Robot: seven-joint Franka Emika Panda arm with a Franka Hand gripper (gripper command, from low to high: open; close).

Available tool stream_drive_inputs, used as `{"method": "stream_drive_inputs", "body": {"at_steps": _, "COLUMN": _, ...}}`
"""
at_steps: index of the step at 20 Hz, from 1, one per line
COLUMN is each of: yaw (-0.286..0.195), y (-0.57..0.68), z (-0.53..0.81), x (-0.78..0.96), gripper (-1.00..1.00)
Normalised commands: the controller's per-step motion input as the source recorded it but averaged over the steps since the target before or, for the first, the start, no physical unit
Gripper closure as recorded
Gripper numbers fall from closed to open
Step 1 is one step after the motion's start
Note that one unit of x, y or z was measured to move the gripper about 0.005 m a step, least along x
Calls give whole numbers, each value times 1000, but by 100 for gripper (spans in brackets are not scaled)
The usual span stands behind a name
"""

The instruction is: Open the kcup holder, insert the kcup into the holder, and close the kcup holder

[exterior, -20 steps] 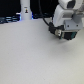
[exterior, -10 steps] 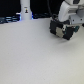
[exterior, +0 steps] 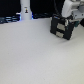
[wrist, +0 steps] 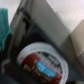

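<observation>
Mostly bare pale table [exterior: 30,55], dark room behind. White bottle-shaped object [exterior: 25,11] at far edge, marking unreadable. Kcup holder [exterior: 60,27] near far right corner, robot arm [exterior: 70,9] above it. Gripper's opening: cannot tell. Kcup [wrist: 44,61] in lower middle of wrist view, label blurred.

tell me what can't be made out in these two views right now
- Gripper: in the exterior view the kcup holder mostly hides it, so open or shut is unclear; the wrist view is too close and blurred to show the fingers.
- kcup holder: exterior view too small and soft to tell if a drawer is open.
- kcup: cut off by the wrist view's edge; label text blurred. Not visible in the exterior view.
- White bottle-shaped object: markings too small.
</observation>
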Motion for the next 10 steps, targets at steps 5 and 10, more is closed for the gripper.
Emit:
{"method": "stream_drive_inputs", "body": {"at_steps": 5, "yaw": 24, "y": 259, "z": 138, "x": -124, "gripper": -100}}
{"method": "stream_drive_inputs", "body": {"at_steps": 10, "yaw": -1, "y": 51, "z": 73, "x": -3, "gripper": -100}}
